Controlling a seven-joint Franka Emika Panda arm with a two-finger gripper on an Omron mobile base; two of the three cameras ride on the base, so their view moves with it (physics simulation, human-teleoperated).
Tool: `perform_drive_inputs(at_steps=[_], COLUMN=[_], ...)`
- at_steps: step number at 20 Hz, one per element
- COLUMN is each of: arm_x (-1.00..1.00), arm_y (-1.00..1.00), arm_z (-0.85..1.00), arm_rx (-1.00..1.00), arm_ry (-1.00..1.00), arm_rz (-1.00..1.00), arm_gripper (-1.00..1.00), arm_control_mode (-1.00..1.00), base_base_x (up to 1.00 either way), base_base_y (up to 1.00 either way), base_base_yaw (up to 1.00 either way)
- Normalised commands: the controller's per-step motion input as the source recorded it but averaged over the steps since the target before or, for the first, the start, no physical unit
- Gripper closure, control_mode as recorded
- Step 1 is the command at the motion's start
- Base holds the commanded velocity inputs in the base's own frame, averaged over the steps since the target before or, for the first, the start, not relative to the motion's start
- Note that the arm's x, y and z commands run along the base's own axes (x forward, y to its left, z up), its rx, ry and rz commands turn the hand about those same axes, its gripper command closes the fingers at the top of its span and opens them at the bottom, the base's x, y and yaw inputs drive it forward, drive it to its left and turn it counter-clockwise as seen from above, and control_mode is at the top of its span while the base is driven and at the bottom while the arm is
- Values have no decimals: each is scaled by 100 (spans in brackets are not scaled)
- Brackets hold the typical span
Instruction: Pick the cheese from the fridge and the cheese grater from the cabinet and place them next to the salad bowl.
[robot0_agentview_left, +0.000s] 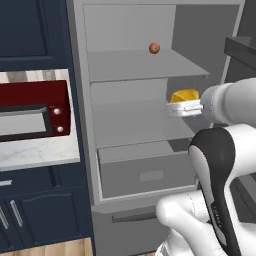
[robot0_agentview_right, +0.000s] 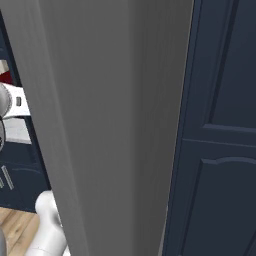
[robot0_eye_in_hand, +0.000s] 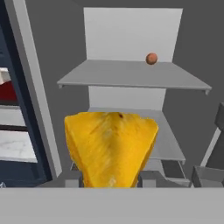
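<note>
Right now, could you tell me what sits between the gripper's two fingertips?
The cheese: in the hand view the yellow-orange wedge fills the gap between the gripper's fingertips, in front of the fridge shelves.

Even flat rendered light, soft faint shadows, no glare, slightly blurry

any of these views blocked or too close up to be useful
Right base view: mostly blocked by a flat grey fridge panel. Hand view: the cheese sits very close between the gripper fingertips, slightly soft-edged. Left base view: evenly lit, no glare, cheese partly behind the arm.
</note>
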Motion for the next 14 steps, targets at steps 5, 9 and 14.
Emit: perform_drive_inputs(at_steps=[5,9,14], arm_x=[-58,-49,-23], arm_y=[-28,0,0], arm_z=[0,0,-4], arm_rx=[0,0,0], arm_ry=[0,0,6], arm_rz=[0,0,0], arm_gripper=[100,100,100], arm_control_mode=[-100,-100,-100], base_base_x=[0,0,0], base_base_y=[0,0,0], base_base_yaw=[0,0,0])
